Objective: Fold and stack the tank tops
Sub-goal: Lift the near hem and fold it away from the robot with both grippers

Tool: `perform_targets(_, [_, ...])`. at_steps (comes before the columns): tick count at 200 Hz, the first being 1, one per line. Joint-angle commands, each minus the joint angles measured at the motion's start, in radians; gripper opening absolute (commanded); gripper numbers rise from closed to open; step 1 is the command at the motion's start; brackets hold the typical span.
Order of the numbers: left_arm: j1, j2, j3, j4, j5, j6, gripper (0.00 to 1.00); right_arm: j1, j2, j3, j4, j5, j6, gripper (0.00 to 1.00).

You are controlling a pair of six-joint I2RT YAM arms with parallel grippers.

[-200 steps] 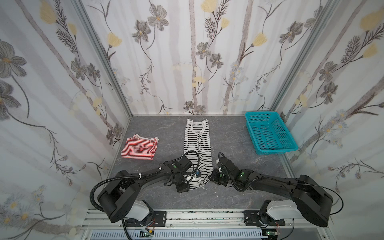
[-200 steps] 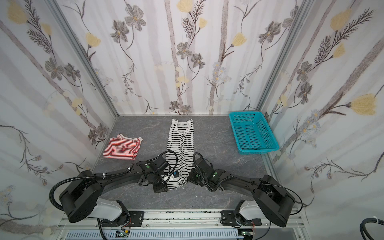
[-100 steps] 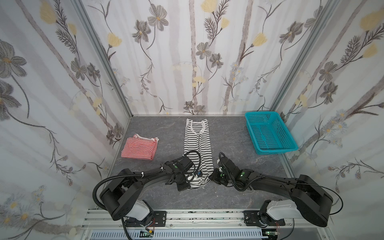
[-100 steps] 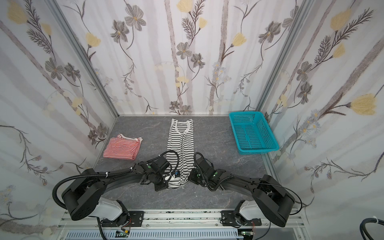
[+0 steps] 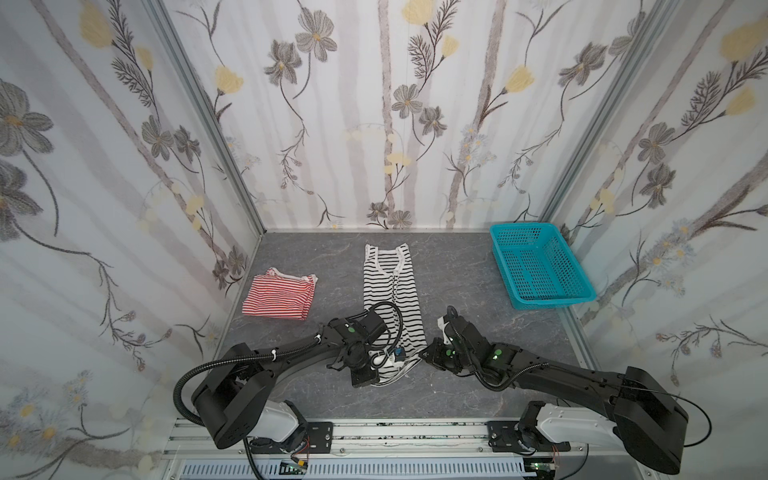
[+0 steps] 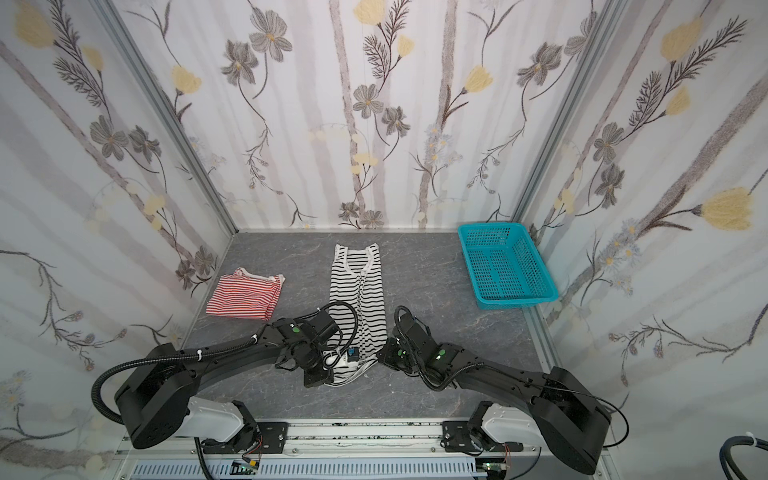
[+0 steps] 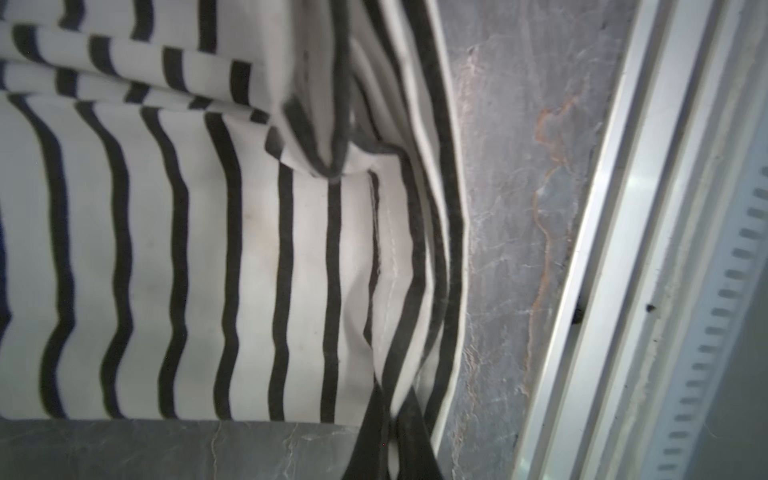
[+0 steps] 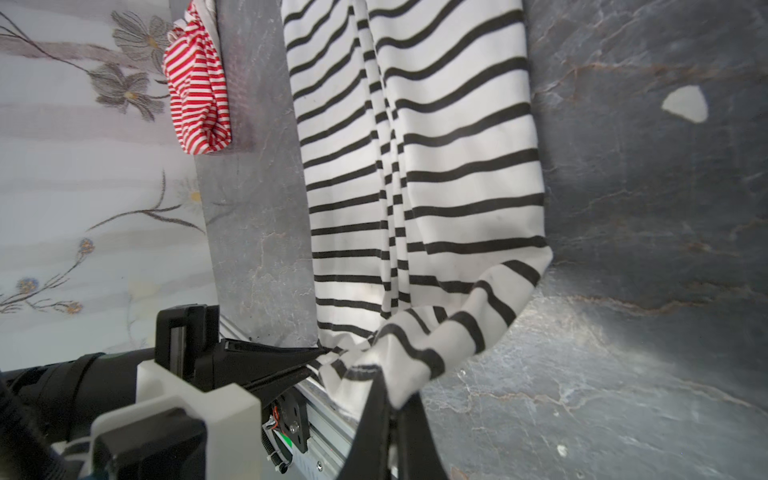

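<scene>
The black-and-white tank top (image 5: pixel 390 286) (image 6: pixel 357 286) lies as a long narrow strip down the middle of the table, its neckline toward the back wall. My left gripper (image 5: pixel 384 369) (image 7: pixel 392 419) is shut on the left end of its near hem, and the cloth bunches between the fingers. At the hem's right corner my right gripper (image 5: pixel 422 356) (image 8: pixel 392 399) is also shut, with that corner lifted and curled. The red-and-white tank top (image 5: pixel 279 296) (image 6: pixel 243 297) (image 8: pixel 199 104) sits folded at the left, apart from both grippers.
A teal perforated basket (image 5: pixel 552 301) (image 6: pixel 515 301) stands at the back right. Papered walls close in three sides of the grey table (image 5: pixel 478 291). An aluminium rail (image 7: pixel 602 249) runs along the front edge, nearer me than the held hem.
My left gripper has closed on the near hem of the black-and-white top. The right gripper has kept its hold, and both arms have barely shifted.
</scene>
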Motion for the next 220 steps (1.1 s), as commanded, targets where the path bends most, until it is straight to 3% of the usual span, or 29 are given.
perform_targets(1, [0.001,-0.03,0.05,-0.145,0.058,0.053,0.0,0.005,-0.038,0.026,-0.045,0.041,0.009,0.0])
perform_targets(33, [0.021,-0.046,0.119,-0.174,-0.022,0.085,0.0,-0.003,-0.043,0.093,-0.093,0.053,-0.023,0.0])
perform_targets(69, [0.143,0.016,0.241,-0.174,-0.073,0.167,0.0,-0.064,0.024,0.202,-0.13,0.037,-0.103,0.0])
perform_targets(146, [0.388,0.345,0.668,-0.205,-0.021,0.302,0.0,-0.251,0.316,0.546,-0.211,-0.045,-0.313,0.0])
perform_targets(180, [0.42,0.476,0.83,-0.234,0.0,0.315,0.0,-0.306,0.447,0.697,-0.262,-0.072,-0.383,0.0])
perform_targets(220, [0.449,0.604,0.913,-0.251,-0.014,0.321,0.0,-0.364,0.594,0.795,-0.264,-0.123,-0.424,0.0])
